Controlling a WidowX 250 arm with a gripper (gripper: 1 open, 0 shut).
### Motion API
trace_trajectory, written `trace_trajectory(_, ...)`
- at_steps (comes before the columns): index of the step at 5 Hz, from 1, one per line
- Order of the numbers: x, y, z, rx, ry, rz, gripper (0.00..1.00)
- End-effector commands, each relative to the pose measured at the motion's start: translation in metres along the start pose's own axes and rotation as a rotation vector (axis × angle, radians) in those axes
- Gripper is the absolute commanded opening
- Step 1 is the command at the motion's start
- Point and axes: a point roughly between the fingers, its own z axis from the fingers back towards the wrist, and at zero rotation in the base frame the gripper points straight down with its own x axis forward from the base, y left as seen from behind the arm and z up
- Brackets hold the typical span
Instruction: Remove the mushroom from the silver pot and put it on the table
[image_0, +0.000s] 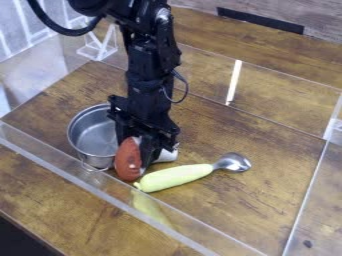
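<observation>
The mushroom (128, 160) lies on its side on the table (254, 120), its reddish-brown cap against the front right of the silver pot (88, 133) and its white stem pointing right. My gripper (144, 148) stands straight down over it, fingers low at the stem and cap. The fingers look closer together than before, but I cannot make out whether they clamp the mushroom. The pot's inside shows nothing in it.
A silver spoon with a yellow-green handle (177, 177) lies just in front of the mushroom, its bowl to the right. Clear acrylic walls (235, 82) border the table, with the front wall close in front of the spoon and pot.
</observation>
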Motion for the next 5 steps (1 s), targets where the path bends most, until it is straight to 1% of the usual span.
trace_trajectory(1, 0.005, 0.001, 0.008, 0.006, -0.024, 0.002, 0.00)
trace_trajectory(2, 0.004, -0.004, 0.006, 0.009, -0.013, -0.019, 0.00)
trace_trajectory(3, 0.008, -0.006, -0.002, 0.008, 0.001, 0.010, 0.00)
trace_trajectory(4, 0.011, -0.008, -0.004, 0.005, 0.016, 0.034, 0.00)
trace_trajectory(5, 0.008, -0.020, 0.004, 0.010, 0.024, -0.048, 0.00)
